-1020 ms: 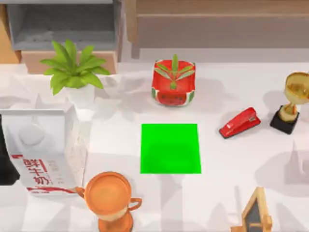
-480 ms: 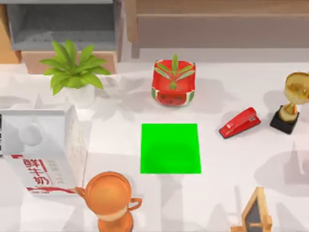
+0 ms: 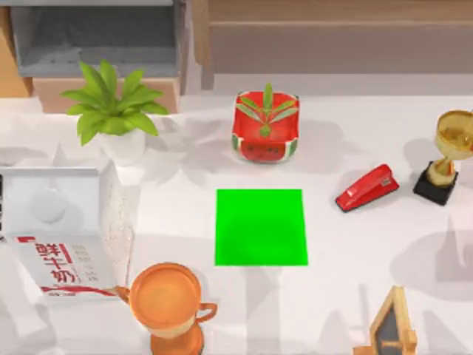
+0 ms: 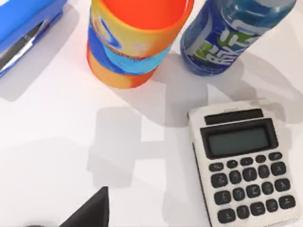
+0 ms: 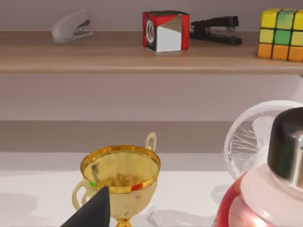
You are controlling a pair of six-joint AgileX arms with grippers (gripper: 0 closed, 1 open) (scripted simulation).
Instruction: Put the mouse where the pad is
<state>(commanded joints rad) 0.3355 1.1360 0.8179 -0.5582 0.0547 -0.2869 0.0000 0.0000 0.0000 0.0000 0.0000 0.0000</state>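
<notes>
The pad [image 3: 260, 227] is a flat bright green square lying in the middle of the table in the top view, with nothing on it. The mouse is out of view. A dark part of my left gripper [image 4: 90, 215] hangs over white table near a calculator [image 4: 239, 163]. A dark part of my right gripper [image 5: 92, 210] sits in front of a gold trophy [image 5: 120, 177].
Around the pad stand a watermelon-patterned pot [image 3: 265, 127], a red stapler [image 3: 366, 188], a gold trophy [image 3: 447, 155], a leafy plant [image 3: 112, 107], a milk carton [image 3: 63, 233], an orange cup trophy [image 3: 168, 303] and a small framed board [image 3: 390, 325].
The dark shape at the top view's left edge beside the milk carton has slid out of the picture to the left. The pad and the other objects have stayed put.
</notes>
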